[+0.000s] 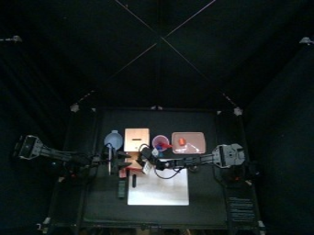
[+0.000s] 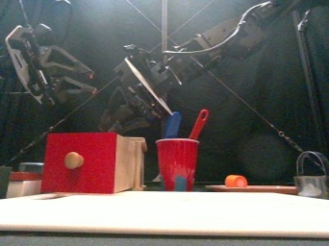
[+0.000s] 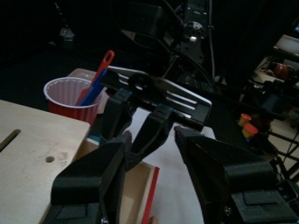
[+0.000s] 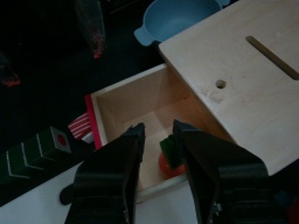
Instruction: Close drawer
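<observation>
Black right gripper [image 4: 163, 166] jaws apart, hovering over open drawer [image 4: 135, 109], gripping nothing; small green and orange items lie inside. Left gripper [image 3: 158, 171] jaws apart, idle near open drawer's left side.

Top view: drawer sits 9 o'clock of table centre, beside white sheet [image 1: 160, 193].

Judgement: jaws must clear cavity, then press red front [image 2: 77, 163] squarely along slide line.

Long axis runs box to red front; front faces front camera.

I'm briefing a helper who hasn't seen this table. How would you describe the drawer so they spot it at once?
On the black table, find the pale wooden box left of the red cup. The drawer slides out of it toward the table's front edge, standing open under the right gripper. Its bright red front with a round wooden knob sets it apart.
</observation>
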`<state>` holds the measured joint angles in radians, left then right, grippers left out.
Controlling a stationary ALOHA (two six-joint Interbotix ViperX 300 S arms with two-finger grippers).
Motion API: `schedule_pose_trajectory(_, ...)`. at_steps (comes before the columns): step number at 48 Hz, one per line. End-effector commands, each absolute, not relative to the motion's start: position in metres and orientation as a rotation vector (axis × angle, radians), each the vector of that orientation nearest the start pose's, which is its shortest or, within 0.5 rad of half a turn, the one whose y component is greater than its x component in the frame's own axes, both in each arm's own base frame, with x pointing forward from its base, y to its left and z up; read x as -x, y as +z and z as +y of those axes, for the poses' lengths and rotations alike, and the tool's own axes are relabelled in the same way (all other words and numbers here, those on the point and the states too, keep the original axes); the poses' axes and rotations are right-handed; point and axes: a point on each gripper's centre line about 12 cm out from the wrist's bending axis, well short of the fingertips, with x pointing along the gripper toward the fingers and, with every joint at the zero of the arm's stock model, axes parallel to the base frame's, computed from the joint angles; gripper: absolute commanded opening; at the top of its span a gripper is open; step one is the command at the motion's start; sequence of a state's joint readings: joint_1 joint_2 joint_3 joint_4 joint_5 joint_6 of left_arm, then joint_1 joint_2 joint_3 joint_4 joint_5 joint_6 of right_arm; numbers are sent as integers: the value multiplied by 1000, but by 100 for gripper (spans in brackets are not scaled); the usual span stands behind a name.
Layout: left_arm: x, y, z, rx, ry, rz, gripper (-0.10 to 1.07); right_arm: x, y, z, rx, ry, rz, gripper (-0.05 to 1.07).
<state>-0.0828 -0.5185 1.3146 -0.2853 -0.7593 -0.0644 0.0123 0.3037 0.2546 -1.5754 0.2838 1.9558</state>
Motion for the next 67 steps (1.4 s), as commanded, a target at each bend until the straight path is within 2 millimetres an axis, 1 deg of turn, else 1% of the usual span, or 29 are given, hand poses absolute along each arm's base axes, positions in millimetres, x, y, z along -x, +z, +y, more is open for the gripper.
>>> schedule_pose_trajectory(1,-232,200,5,275,128,27,82,-494,213,-22,-290,-344,423,72)
schedule_pose_trajectory(6,-235,204,11,305,166,12,82,-490,218,-9,-293,-319,420,72)
schedule_pose_trajectory(8,-237,209,17,323,200,-4,82,-488,222,-3,-294,-306,416,72)
schedule_pose_trajectory(16,-248,227,50,408,356,-67,81,-486,235,26,-282,-241,395,71)
schedule_pose_trajectory(21,-259,236,74,465,457,-64,76,-492,232,41,-280,-213,401,71)
schedule_pose_trajectory(24,-266,235,95,500,530,-40,70,-496,225,48,-271,-202,412,70)
schedule_pose_trajectory(28,-271,231,119,530,615,-20,60,-501,220,56,-261,-188,417,67)
schedule_pose_trajectory(32,-274,226,141,557,686,0,51,-504,214,64,-248,-174,427,61)
schedule_pose_trajectory(35,-276,222,158,585,743,10,44,-506,208,66,-249,-174,438,56)
schedule_pose_trajectory(38,-276,216,171,616,786,28,40,-507,204,67,-255,-176,446,51)
schedule_pose_trajectory(41,-278,210,181,654,820,55,39,-508,200,67,-262,-180,455,46)
schedule_pose_trajectory(46,-284,199,193,714,844,127,39,-510,198,67,-268,-182,457,39)
schedule_pose_trajectory(50,-290,194,197,726,835,182,39,-510,198,67,-268,-184,457,36)
schedule_pose_trajectory(60,-290,195,199,695,823,194,39,-514,194,63,-271,-192,459,35)
schedule_pose_trajectory(67,-287,190,202,727,844,201,39,-518,185,63,-269,-197,473,35)
